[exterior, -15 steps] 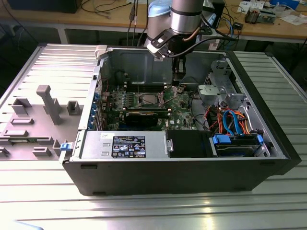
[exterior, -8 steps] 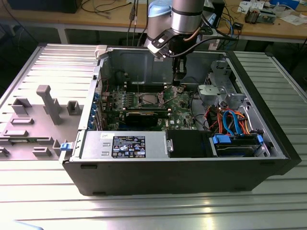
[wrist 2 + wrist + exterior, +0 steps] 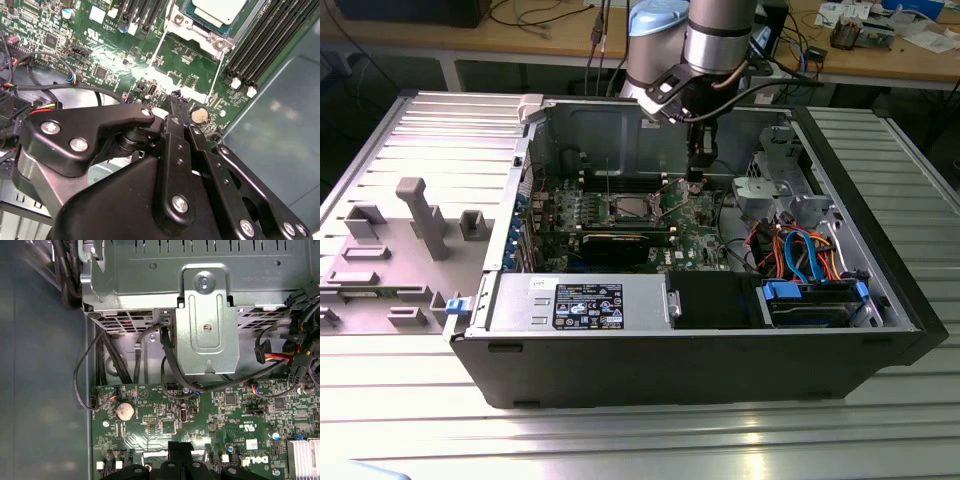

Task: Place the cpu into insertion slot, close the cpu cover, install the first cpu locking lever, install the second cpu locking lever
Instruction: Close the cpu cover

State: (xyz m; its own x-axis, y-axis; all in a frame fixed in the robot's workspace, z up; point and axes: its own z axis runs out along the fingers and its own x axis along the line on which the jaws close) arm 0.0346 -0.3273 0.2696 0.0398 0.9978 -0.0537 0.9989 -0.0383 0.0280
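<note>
In the second wrist view the cpu [image 3: 220,7], with a silver-grey top, lies in the insertion slot [image 3: 192,16], which shows just a dark rim around it. The silver cpu cover [image 3: 197,31] frames the chip. Two thin wire locking levers [image 3: 159,45] [image 3: 216,77] run from the socket toward my gripper [image 3: 176,96]. The black fingers are pressed together with nothing between them, hovering over the green motherboard [image 3: 100,30] a short way from the socket. In the exterior view the gripper [image 3: 696,172] hangs inside the open case, to the exterior view's right of the socket [image 3: 625,207].
A coin battery [image 3: 125,411] sits on the board close to the gripper tip [image 3: 180,446]. A metal drive cage [image 3: 205,335] with black cables stands beyond it. Memory slots [image 3: 260,45], a long black card [image 3: 620,240], the power supply [image 3: 585,305] and the case walls surround the area.
</note>
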